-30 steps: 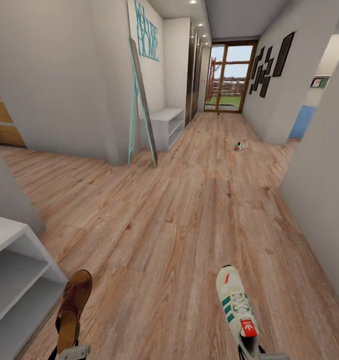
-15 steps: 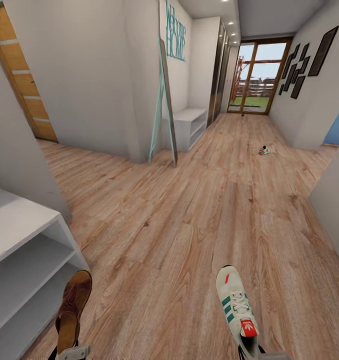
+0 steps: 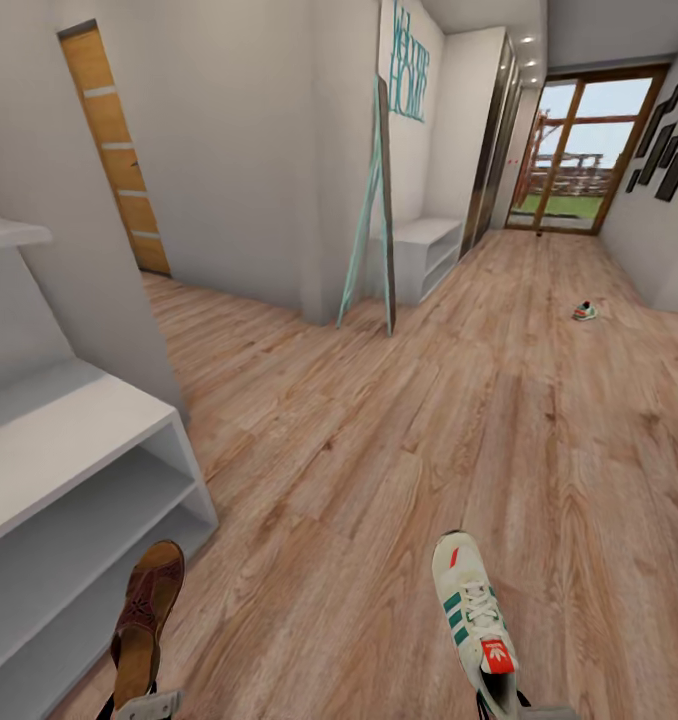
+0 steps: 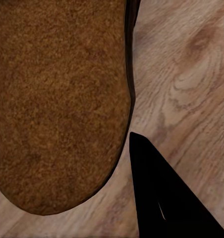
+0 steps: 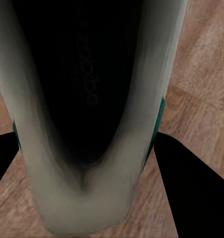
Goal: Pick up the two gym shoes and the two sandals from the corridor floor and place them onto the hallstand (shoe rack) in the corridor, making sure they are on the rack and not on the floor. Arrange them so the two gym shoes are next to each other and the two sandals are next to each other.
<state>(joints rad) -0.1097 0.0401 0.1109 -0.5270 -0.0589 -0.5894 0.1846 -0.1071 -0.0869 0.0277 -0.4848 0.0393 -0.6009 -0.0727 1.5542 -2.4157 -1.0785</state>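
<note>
Now the view has swung left, so more of the white shoe rack (image 3: pixel 74 440) shows. Left pincer (image 3: pixel 139 703) grips a sandal (image 3: pixel 144 620); right pincer (image 3: pixel 514 708) grips a sneaker (image 3: pixel 471 610). Another sneaker (image 3: pixel 584 312) lies far down the floor (image 3: pixel 399 430).

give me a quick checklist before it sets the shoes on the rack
1. Sandal held in the left gripper: ok, heel at the fingers.
2. Gym shoe held in the right gripper: ok, heel between the fingers.
3. Hallstand in reach: ok, it stands close by the left arm.
4. Its shelf rows free for the shoes: ok, empty where in view.
5. Second gym shoe collected: not ok, on the corridor floor far down the hall.
6. Second sandal's place: cannot tell.
</note>
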